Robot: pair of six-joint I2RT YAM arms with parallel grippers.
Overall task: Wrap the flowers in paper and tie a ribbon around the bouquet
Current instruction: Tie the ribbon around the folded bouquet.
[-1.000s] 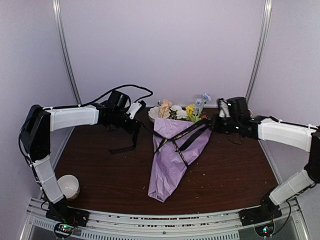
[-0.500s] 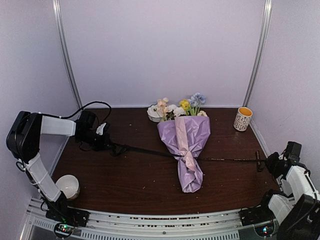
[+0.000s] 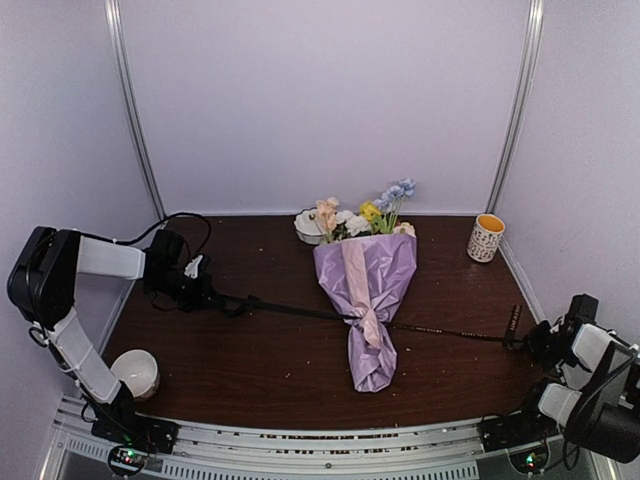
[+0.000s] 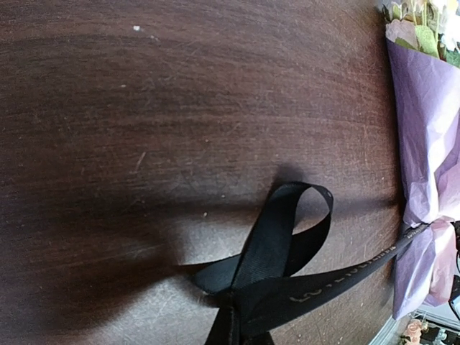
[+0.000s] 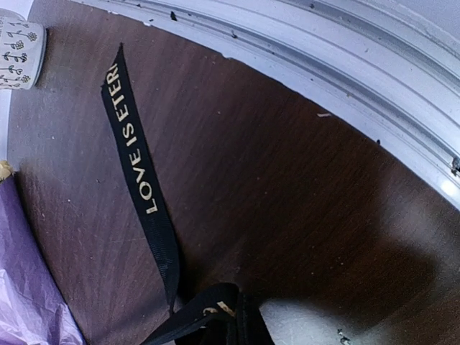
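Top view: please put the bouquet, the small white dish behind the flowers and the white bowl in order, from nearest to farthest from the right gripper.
From the right gripper:
1. bouquet, middle of the table, to the gripper's left.
2. small white dish, far edge, behind the flowers.
3. white bowl, near left corner.

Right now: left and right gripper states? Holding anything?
Left gripper: closed on the left end of the ribbon, which runs taut to the bouquet.
Right gripper: closed on the ribbon's right end.
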